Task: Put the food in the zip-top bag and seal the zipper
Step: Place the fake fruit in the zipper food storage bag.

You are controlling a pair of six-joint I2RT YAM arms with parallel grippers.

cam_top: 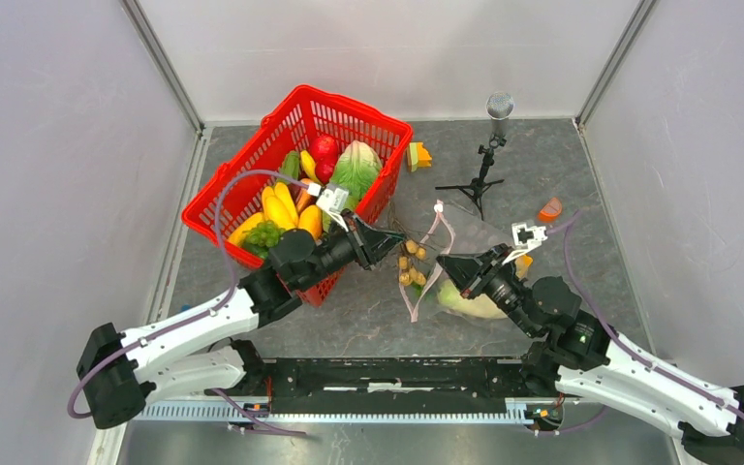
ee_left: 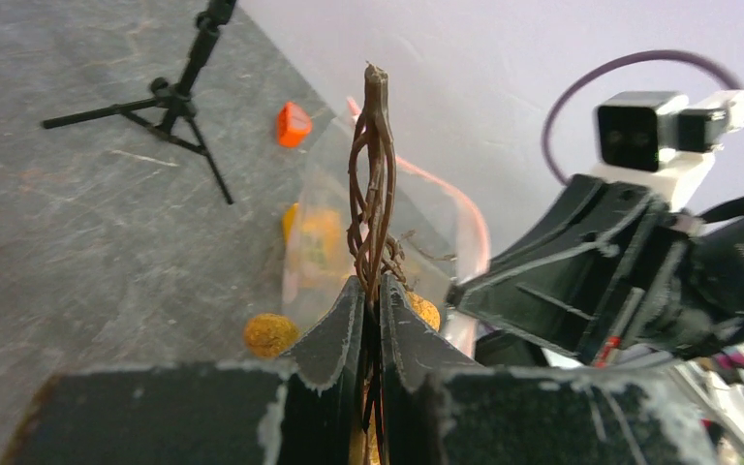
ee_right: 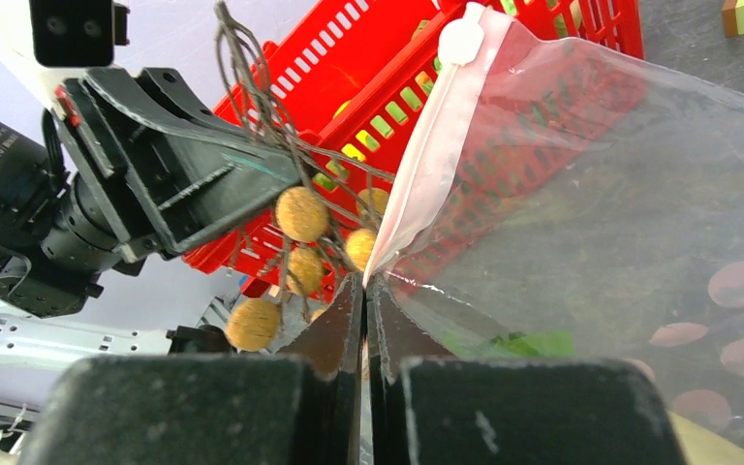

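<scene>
My left gripper [cam_top: 386, 244] is shut on the brown stem [ee_left: 373, 194] of a cluster of small round yellow-brown toy fruits [cam_top: 411, 263], held beside the open mouth of the clear zip-top bag [cam_top: 470, 247]. My right gripper [cam_top: 449, 266] is shut on the bag's pale pink zipper strip [ee_right: 426, 165] and holds that edge up. In the right wrist view the fruits [ee_right: 301, 213] hang just left of the strip, outside the bag [ee_right: 620, 213]. A cream-white vegetable with green leaves [cam_top: 475, 302] lies inside the bag.
The red mesh basket [cam_top: 242, 189] at the back left holds bananas [cam_top: 281, 205], lettuce [cam_top: 356, 170] and a red fruit [cam_top: 325, 148]. A microphone tripod [cam_top: 484, 165] stands behind the bag. An orange block [cam_top: 549, 208] and a yellow-orange block [cam_top: 418, 155] lie on the table.
</scene>
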